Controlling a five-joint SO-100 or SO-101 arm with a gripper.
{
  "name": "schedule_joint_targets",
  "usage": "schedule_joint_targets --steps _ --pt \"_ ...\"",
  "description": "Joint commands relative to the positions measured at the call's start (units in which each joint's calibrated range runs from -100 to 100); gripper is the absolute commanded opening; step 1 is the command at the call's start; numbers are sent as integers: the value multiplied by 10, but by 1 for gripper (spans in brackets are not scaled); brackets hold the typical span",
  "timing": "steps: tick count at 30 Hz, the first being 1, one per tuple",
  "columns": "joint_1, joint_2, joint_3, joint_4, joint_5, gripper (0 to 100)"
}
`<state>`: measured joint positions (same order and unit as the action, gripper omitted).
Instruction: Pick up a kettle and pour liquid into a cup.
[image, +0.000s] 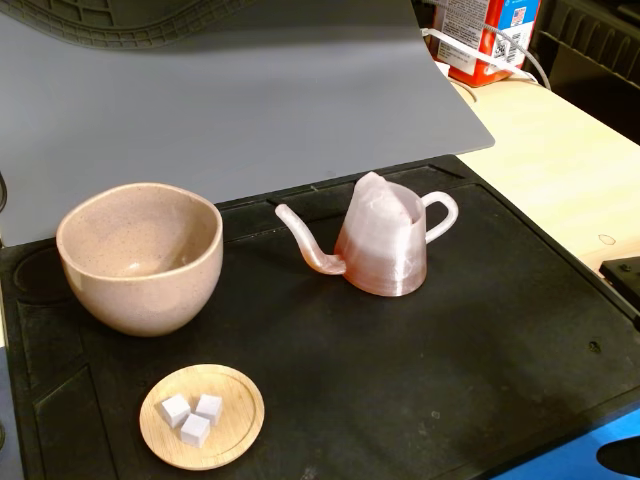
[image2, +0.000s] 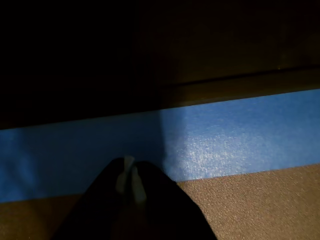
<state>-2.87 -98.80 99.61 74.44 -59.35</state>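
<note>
translucent plastic kettle (image: 385, 245), speckled ceramic cup (image: 140, 255)

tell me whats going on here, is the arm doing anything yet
Nothing is being handled yet. The small translucent pinkish plastic kettle stands upright on the black mat, its thin curved spout aimed at the large speckled beige ceramic cup to its left in the fixed view. A round wooden dish with white cubes sits in front. The arm is almost entirely out of that view; the wrist view shows the pincer closed, low over a blue strip, away from the kettle.
</note>
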Motion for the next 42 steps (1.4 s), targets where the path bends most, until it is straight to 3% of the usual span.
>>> schedule_joint_targets --steps 1,15,22,24,31,36,38,42 --pt "-4 -3 2 0 2 0" --pt "-4 3 2 -4 2 0" --pt "1 57 3 -190 2 0" --pt "1 160 3 -363 2 0" --pt "1 375 -3 -709 2 0" --pt "2 392 -52 -731 4 1" --pt "18 439 -74 -737 70 1" --pt "31 554 -164 -738 102 1"
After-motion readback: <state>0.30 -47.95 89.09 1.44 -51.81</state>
